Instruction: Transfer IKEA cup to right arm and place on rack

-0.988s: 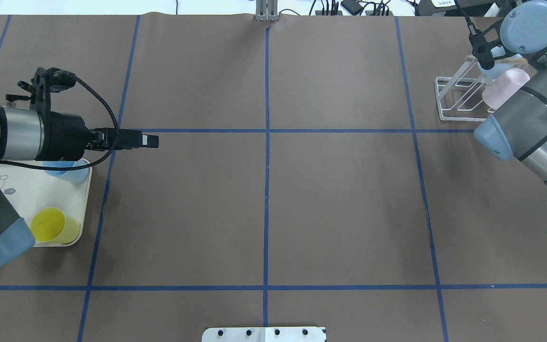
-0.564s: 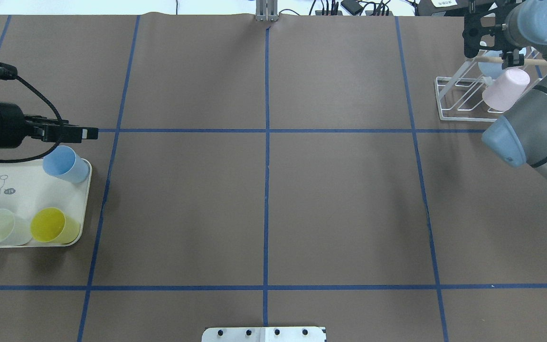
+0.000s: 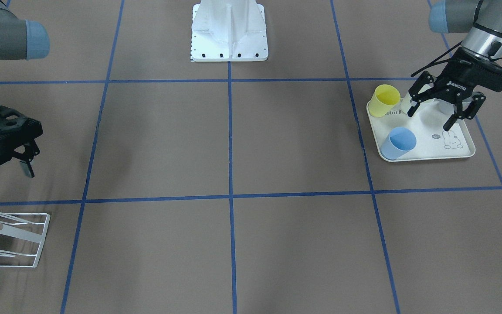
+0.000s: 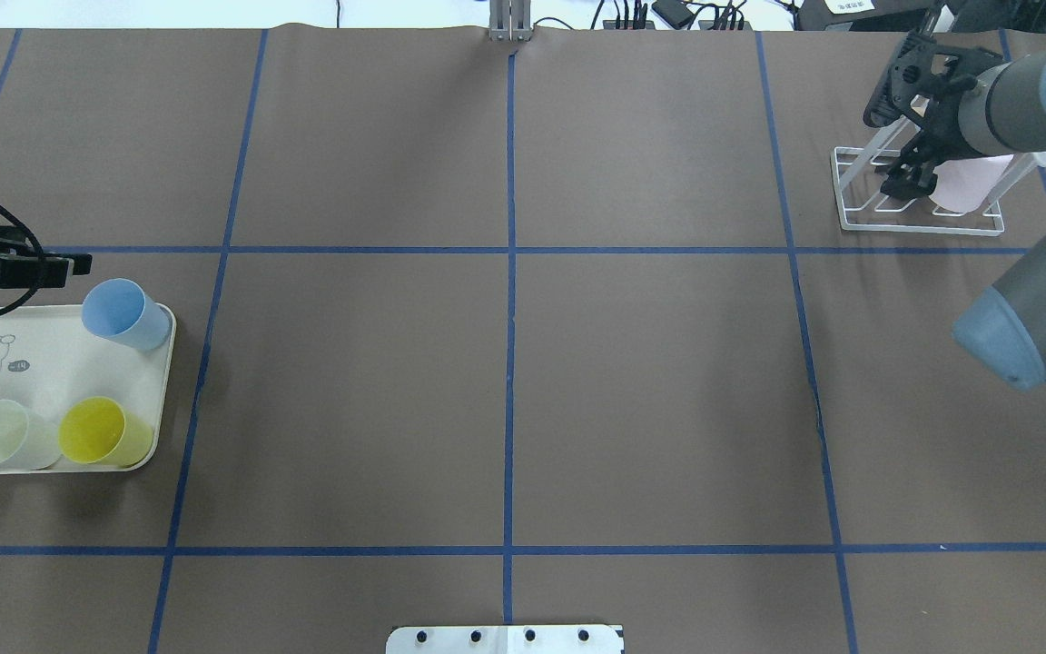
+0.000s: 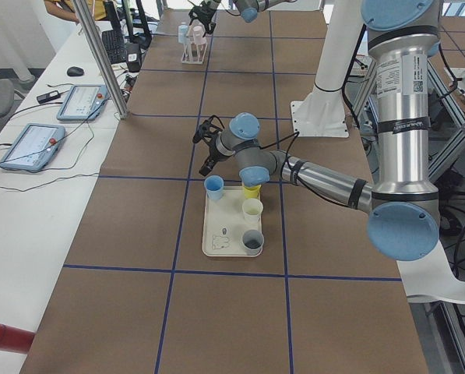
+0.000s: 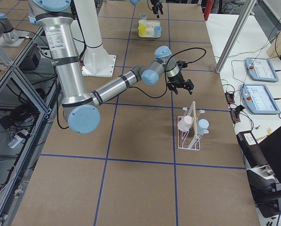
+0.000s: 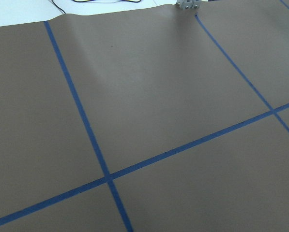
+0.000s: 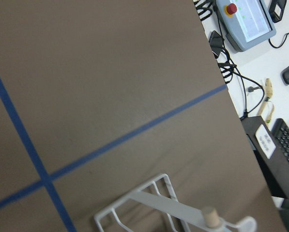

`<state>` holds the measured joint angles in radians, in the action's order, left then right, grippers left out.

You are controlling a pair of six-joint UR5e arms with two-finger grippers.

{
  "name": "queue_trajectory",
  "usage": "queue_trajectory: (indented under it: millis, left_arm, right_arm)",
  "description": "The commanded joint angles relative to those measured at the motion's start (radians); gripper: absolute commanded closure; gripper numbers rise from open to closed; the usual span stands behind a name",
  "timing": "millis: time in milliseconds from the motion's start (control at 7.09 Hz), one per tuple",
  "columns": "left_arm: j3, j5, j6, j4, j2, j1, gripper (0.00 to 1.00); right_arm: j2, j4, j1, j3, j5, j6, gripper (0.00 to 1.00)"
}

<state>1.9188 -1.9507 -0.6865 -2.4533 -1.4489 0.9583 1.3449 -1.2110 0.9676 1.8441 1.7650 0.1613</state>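
Observation:
Several IKEA cups stand on the cream tray (image 4: 33, 363): a blue cup (image 4: 123, 313), a yellow cup (image 4: 101, 431) and a pale cup (image 4: 1, 434). My left gripper (image 3: 434, 118) hangs open and empty over the tray's far side, near the blue cup. It shows at the overhead view's left edge as well, left gripper (image 4: 42, 266). A pink cup (image 4: 963, 186) and a light-blue cup (image 6: 202, 125) sit on the white wire rack (image 4: 850, 195). My right gripper (image 3: 5, 181) is open and empty just beside the rack (image 3: 20, 242), apart from the pink cup.
The white robot base (image 3: 229, 30) stands at the table's middle edge. Blue tape lines (image 4: 509, 272) split the brown table cover into squares. Tablets and cables (image 6: 255, 70) lie beyond the table edge behind the rack.
My left arm has pulled back towards the table's left edge, uncovering the cups. The right arm has swung near the rack, the pink cup staying on it.

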Motion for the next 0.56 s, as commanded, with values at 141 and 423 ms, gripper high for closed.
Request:
queue_trajectory:
  millis: [141, 423]
  left_arm:
    - [-0.101, 0.021, -0.004, -0.084, 0.028, -0.007, 0.00]
    - [-0.092, 0.044, 0.059, -0.160, 0.147, -0.021, 0.00]
  right_arm:
    - [0.007, 0.079, -0.067, 0.039, 0.140, -0.277, 0.01]
    - [0.008, 0.079, -0.082, 0.044, 0.139, -0.284, 0.01]
